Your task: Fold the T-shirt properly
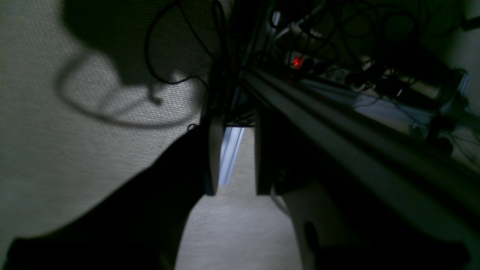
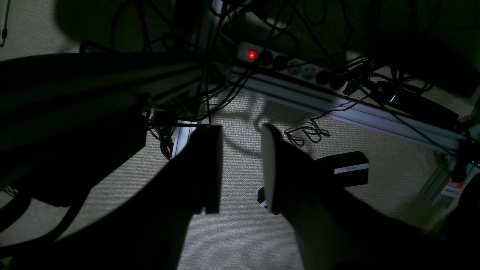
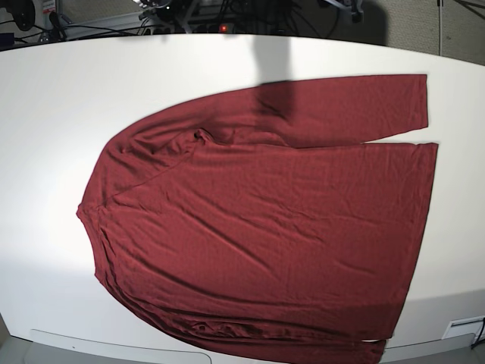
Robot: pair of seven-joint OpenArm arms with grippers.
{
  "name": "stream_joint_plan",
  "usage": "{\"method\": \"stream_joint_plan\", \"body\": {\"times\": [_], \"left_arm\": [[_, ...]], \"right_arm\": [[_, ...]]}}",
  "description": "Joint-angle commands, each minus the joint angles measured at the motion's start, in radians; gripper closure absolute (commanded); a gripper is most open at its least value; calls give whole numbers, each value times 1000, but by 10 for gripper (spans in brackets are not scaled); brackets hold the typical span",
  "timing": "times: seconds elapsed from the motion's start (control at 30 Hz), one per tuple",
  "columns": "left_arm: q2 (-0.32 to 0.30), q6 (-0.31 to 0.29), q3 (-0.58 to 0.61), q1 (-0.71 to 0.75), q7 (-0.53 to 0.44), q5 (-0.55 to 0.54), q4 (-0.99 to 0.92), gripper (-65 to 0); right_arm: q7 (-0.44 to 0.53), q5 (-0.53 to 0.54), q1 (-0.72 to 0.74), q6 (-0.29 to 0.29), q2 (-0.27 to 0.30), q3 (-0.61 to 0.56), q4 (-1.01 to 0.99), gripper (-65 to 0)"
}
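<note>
T-shirt (image 3: pixel 265 227) lies spread flat on white table (image 3: pixel 45 114).

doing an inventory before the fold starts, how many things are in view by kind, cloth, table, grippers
T-shirt, dark red, spread flat: 1
White table under it: 1
Grippers, seen only in the wrist views, both with jaws apart and nothing between them: 2, the left gripper and the right gripper
Total: 4

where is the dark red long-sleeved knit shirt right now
The dark red long-sleeved knit shirt lies spread flat on the white table in the base view, filling its centre and right, collar toward the left and one sleeve stretched along the top.
</note>
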Motion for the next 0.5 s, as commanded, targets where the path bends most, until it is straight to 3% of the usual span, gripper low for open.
{"method": "stream_joint_plan", "body": {"times": [0.0,0.37,0.47], "left_arm": [[-1,-3,1,8,-3,15,4,-157],[-1,-3,1,11,-5,27,4,-157],[-1,-3,1,13,-6,27,4,-157]], "right_arm": [[12,-3,-2,8,5,0,8,-185],[18,-1,-6,11,48,0,8,-185],[29,-1,-11,48,68,0,8,-185]]}}
